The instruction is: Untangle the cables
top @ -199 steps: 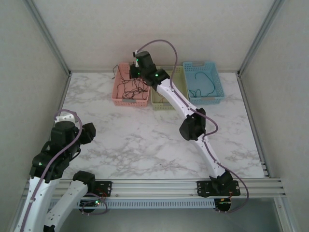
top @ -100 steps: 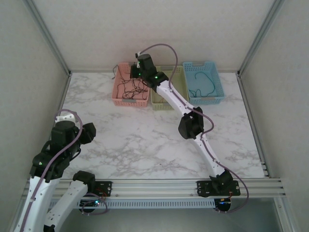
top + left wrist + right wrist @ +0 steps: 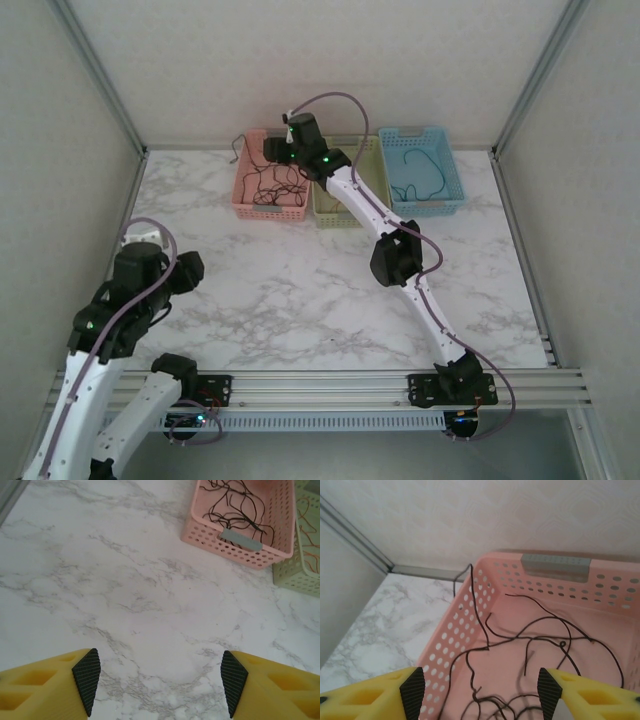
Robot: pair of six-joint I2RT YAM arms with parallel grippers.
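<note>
Black cables (image 3: 540,640) lie loosely tangled in the pink basket (image 3: 455,630), and one strand hangs over its far-left wall. In the top view the same black cables (image 3: 268,185) fill the pink basket (image 3: 240,190) at the back. My right gripper (image 3: 481,697) hovers open above them with nothing between its fingers; in the top view the right gripper (image 3: 274,150) is over the basket's far end. My left gripper (image 3: 160,682) is open over bare marble at the near left, far from the cables (image 3: 235,515). The left gripper (image 3: 188,270) holds nothing.
A pale green basket (image 3: 335,212) with orange cables (image 3: 307,535) stands right of the pink one, partly under the right arm. A blue basket (image 3: 425,205) holding a dark cable (image 3: 415,170) sits further right. Walls and metal rails close in the marble table (image 3: 300,290).
My right gripper has gone from shut to open above the pink basket. The left arm has shifted slightly.
</note>
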